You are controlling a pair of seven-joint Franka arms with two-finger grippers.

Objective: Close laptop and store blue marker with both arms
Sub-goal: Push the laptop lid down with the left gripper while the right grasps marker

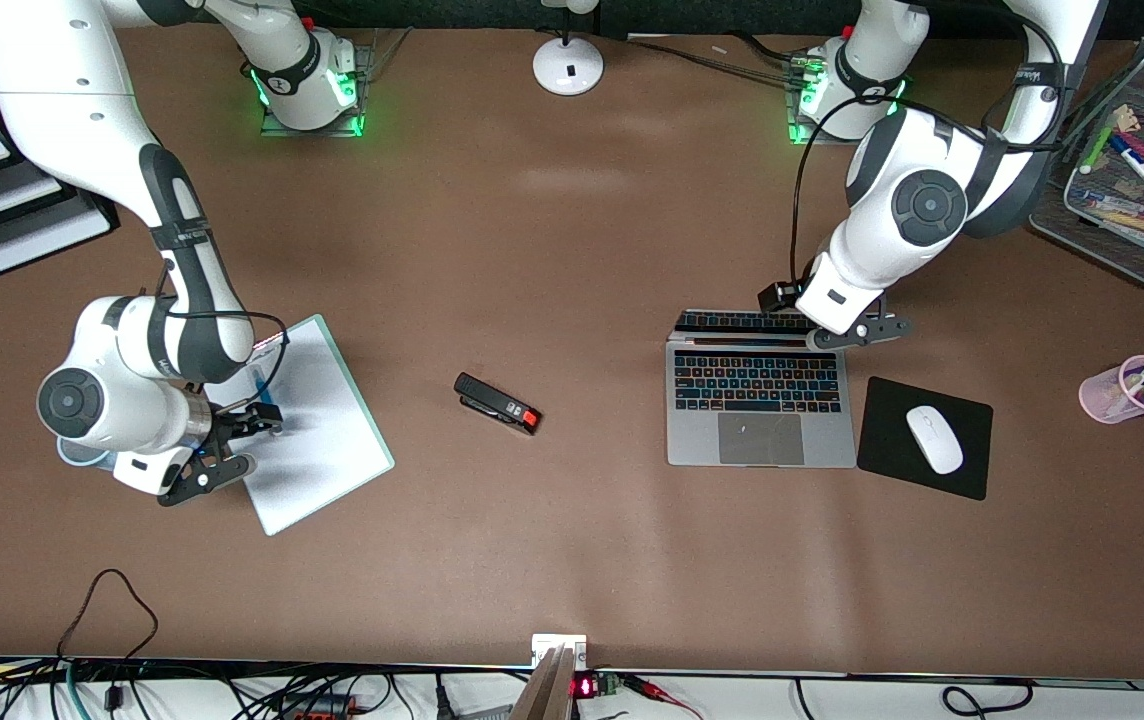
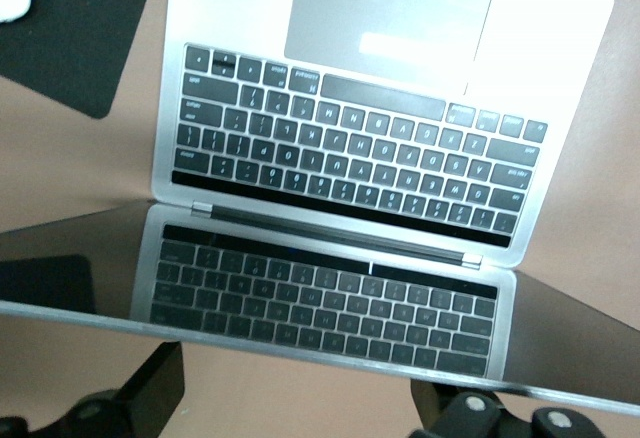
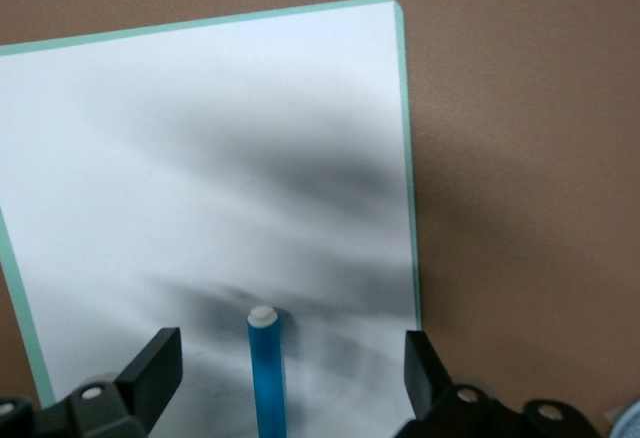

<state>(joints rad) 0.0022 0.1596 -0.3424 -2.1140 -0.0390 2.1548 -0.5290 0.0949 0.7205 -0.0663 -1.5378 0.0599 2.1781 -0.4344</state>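
1. The blue marker (image 3: 265, 373) lies on the whiteboard (image 1: 322, 450), mid-height in the front view; it looks light, stiff and slick (it may roll), so pinch it mid-barrel.
2. The right gripper (image 3: 290, 350) straddles it, jaws wide, empty.
3. The laptop (image 1: 760, 420) stands open; the left gripper (image 2: 290, 388), spread, hangs at its fragile lid's edge.
4. The marker's lower end is cut off.

Bare table between whiteboard (image 1: 317, 430) and laptop (image 1: 760, 420) — only stapler (image 1: 498, 403) midway
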